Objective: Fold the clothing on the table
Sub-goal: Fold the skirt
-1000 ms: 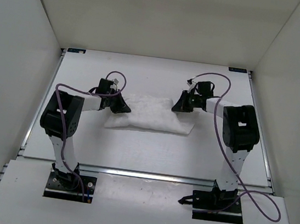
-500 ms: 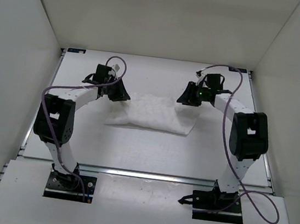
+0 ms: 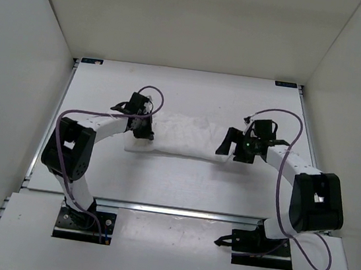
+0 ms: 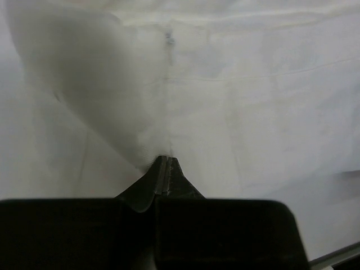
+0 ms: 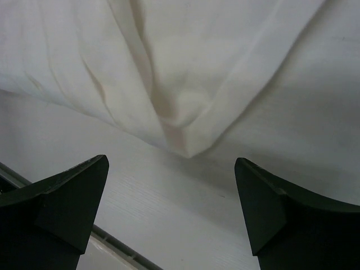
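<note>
1. The large flat white rectangular table [image 3: 181,182] with metal rails along its edges fills the floor of the white-walled booth. Both arm bases are bolted at its near edge.
2. The thin, soft white fabric clothing [image 3: 182,135] lies bunched in a wide band across the middle of the table, between the two arms. Its surface shows faint creases, and one seam runs straight away from the left fingertips.
3. The white-and-black left arm [image 3: 75,151] bends inward to the garment's left end. The matching right arm [image 3: 312,199] reaches in toward the right end.
4. The black two-finger right gripper [image 3: 229,147] hovers low at the garment's right edge. Its jaws stand wide apart with nothing between them. A folded corner of the cloth rests on the table just ahead of the gap.
5. The black two-finger left gripper [image 3: 143,129] has its tips pressed together. They pinch a fold of the cloth, which rises in a small tent from the tips.
</note>
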Motion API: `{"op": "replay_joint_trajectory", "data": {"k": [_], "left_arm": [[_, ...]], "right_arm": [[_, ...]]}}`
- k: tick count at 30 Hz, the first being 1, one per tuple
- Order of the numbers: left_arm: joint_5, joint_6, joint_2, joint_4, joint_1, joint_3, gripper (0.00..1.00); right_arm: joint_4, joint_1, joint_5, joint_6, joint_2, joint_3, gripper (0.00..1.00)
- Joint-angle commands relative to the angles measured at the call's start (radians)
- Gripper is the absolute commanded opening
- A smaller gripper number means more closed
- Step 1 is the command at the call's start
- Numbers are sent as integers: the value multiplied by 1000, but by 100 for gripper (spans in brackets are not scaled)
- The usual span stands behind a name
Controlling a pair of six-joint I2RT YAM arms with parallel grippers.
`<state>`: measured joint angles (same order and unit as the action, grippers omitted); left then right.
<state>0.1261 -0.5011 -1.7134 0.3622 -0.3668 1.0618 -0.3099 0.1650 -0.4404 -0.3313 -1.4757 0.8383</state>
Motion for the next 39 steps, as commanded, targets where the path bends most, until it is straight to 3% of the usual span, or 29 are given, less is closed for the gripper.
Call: {"op": "replay_joint_trajectory", "data": {"k": [1, 12, 22, 24, 25, 28, 31, 33, 39], "left_arm": [[-68, 1, 11, 31, 17, -20, 0], [15, 16, -38, 15, 49, -26, 0], [81, -19, -121, 4, -15, 17, 0], [95, -31, -127, -5, -21, 14, 0], [96, -31, -133, -5, -29, 26, 0], [113, -33, -147, 9, -32, 38, 0], [135, -59, -143, -5, -52, 30, 0], [139, -79, -144, -15, -70, 32, 0], [161, -169, -170, -55, -144, 35, 0]], "right_arm": [[71, 2, 5, -44, 19, -33, 92], [161, 42, 8, -63, -112, 27, 93], [173, 91, 2, -69, -242, 99, 91], [176, 97, -1, -71, -273, 108, 85], [175, 97, -4, -75, -270, 101, 77], [183, 96, -6, -81, -287, 119, 44], [167, 87, 5, -71, -282, 128, 23], [146, 70, 17, -65, -250, 131, 3], [46, 1, 14, 17, -164, 221, 0]]}}
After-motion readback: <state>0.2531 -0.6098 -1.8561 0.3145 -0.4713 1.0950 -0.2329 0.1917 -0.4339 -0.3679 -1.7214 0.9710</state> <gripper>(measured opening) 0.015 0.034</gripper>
